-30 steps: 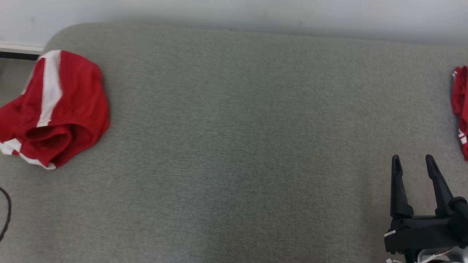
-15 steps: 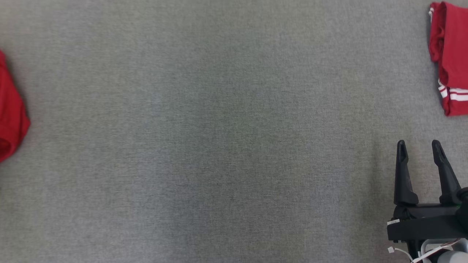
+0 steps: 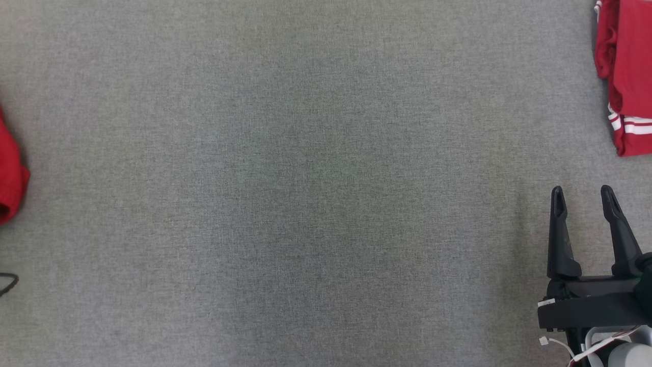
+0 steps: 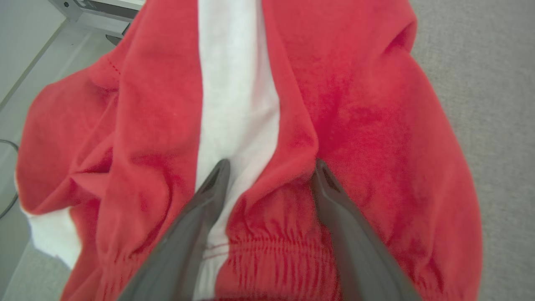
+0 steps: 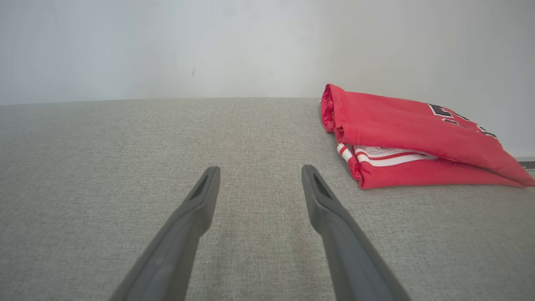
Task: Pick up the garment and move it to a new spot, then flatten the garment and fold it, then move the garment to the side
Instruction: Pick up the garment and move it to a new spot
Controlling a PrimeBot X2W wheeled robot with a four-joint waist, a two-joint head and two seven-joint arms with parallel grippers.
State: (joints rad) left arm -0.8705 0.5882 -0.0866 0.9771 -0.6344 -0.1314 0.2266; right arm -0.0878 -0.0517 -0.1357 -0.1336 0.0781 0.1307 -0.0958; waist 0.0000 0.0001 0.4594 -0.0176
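The garment (image 4: 342,108) is a crumpled red piece with a broad white stripe and a gathered elastic band. In the left wrist view it lies right under my left gripper (image 4: 271,165). That gripper is open, its fingers astride a raised fold, tips at or just above the cloth. In the head view just a red edge of the garment (image 3: 9,178) shows at the far left. My right gripper (image 3: 583,193) stands open at the lower right over bare grey fabric, with nothing between its fingers (image 5: 200,196).
A folded red jersey (image 5: 418,138) with white trim and dark lettering lies ahead and right of my right gripper, at the head view's upper right (image 3: 629,76). The grey fabric surface (image 3: 316,193) stretches between the two garments. A thin dark cable (image 3: 7,283) loops at the left edge.
The head camera has tipped downward, so the wall and most of the crumpled garment have slid out of its picture. My right gripper stays open in about the same place.
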